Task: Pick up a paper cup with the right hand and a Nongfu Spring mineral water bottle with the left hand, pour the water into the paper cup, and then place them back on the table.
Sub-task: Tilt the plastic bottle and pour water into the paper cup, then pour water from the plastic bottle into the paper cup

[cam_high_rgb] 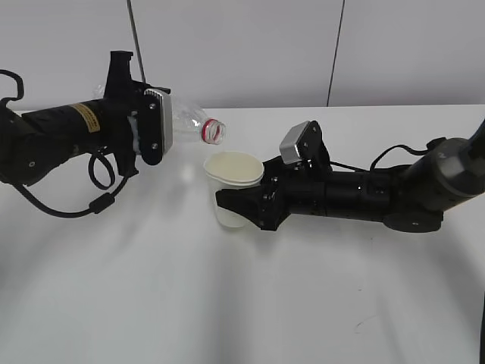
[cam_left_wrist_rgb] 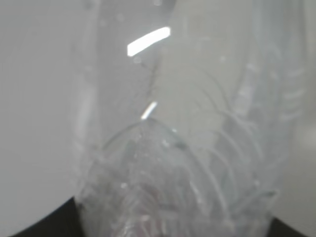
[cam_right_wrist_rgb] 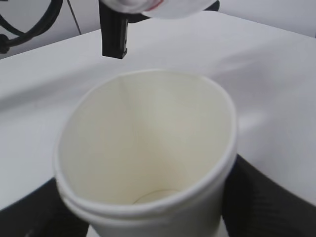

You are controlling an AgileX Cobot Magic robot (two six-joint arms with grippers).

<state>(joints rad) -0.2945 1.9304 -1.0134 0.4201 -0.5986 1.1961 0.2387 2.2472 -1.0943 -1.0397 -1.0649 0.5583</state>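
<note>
My left gripper (cam_high_rgb: pixel 148 125) is shut on the clear bottle (cam_high_rgb: pixel 189 125), held nearly horizontal above the table (cam_high_rgb: pixel 227 303). Its red-ringed open mouth (cam_high_rgb: pixel 214 131) points right, just above and left of the cup's rim. The bottle's clear body (cam_left_wrist_rgb: pixel 187 128) fills the left wrist view. My right gripper (cam_high_rgb: pixel 239 206) is shut on the cream paper cup (cam_high_rgb: pixel 233 178), held upright just above the table. In the right wrist view the cup (cam_right_wrist_rgb: pixel 148 148) is open toward me; I see no stream of water. The bottle's mouth (cam_right_wrist_rgb: pixel 163 6) shows at the top edge.
The white table stretches around both arms. A grey wall stands behind with two dark vertical seams (cam_high_rgb: pixel 333 53). The left arm's looped cable (cam_high_rgb: pixel 98 201) hangs near the table at left.
</note>
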